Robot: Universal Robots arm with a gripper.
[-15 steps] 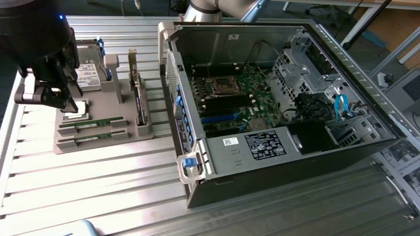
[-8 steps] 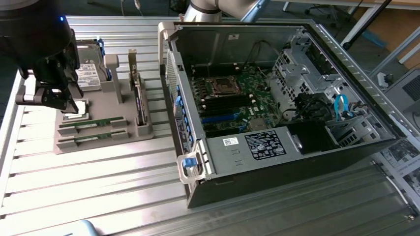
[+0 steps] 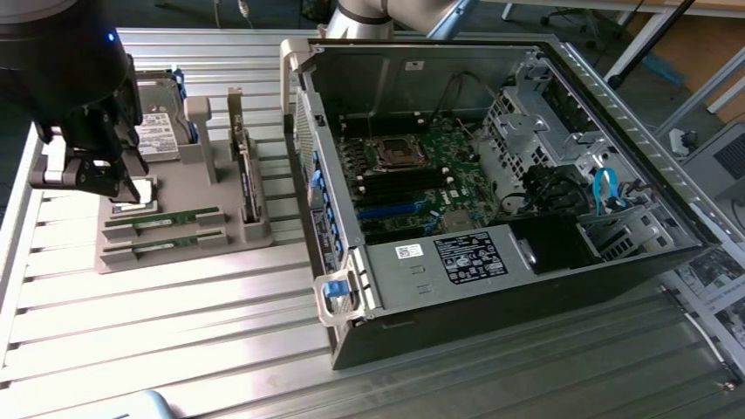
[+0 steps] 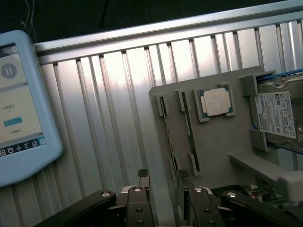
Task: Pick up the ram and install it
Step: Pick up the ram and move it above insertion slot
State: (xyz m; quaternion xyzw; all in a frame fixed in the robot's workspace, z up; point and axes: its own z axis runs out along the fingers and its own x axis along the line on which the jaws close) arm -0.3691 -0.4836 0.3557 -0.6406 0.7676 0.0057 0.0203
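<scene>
Exterior view: gripper (image 3: 111, 183) seen above gray holder (image 3: 187, 260), jaws held apart.
Wrist view: ram (image 4: 168, 137) seated in holder slot, apparently lined up between spread fingers (image 4: 143, 177); look-alike stick (image 4: 191, 137) slotted beside it.

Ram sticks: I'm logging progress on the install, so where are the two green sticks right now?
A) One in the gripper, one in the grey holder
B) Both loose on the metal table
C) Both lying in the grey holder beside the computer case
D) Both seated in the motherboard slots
C: one ram stick and the second stick both lie in slots of the grey holder, and the open gripper holds nothing.
</scene>
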